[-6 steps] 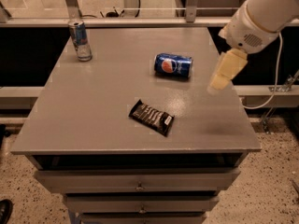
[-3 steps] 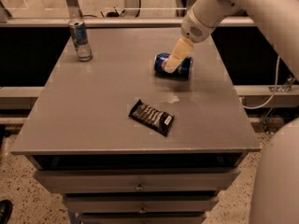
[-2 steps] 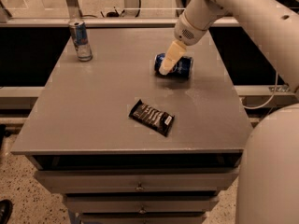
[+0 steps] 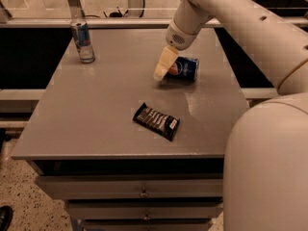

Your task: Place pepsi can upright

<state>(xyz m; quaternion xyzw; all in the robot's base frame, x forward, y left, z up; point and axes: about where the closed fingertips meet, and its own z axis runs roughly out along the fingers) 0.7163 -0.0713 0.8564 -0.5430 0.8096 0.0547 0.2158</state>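
Note:
The pepsi can (image 4: 182,69) lies on its side on the grey table (image 4: 96,105), right of the middle, its round logo facing me. My gripper (image 4: 161,67) reaches down from the white arm and sits right at the can's left end, partly covering it.
A slim silver-and-blue can (image 4: 83,41) stands upright at the table's back left corner. A dark candy bar wrapper (image 4: 156,121) lies flat near the front middle. My white arm (image 4: 269,153) fills the right side. Drawers sit below the table's front edge.
My gripper has swung left from the table's right edge to the pepsi can and now sits at the can's left end. The can has not moved.

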